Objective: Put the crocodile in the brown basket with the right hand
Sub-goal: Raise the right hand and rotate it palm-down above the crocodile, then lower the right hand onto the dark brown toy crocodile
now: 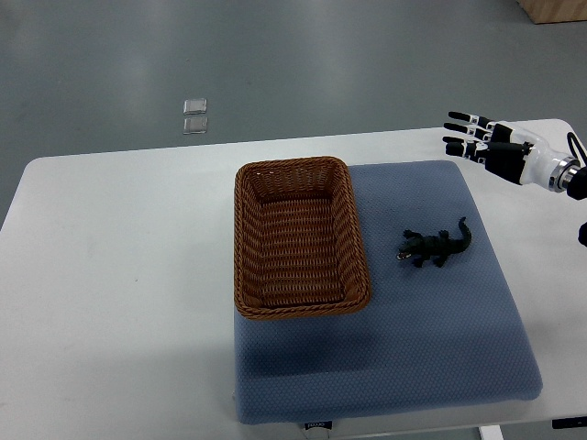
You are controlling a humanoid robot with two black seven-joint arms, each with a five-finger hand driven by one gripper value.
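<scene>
A small dark toy crocodile (435, 246) lies on the blue mat, head toward the basket, tail pointing up and right. The brown wicker basket (246, 240) sits left of it, with nothing inside. My right hand (470, 134) hovers at the upper right, over the mat's far right corner and well beyond the crocodile, fingers stretched out and holding nothing. The left arm does not show.
A blue padded mat (431, 348) covers the right part of the white table (110, 293). Two small clear squares (194, 116) lie on the grey floor beyond the table's far edge.
</scene>
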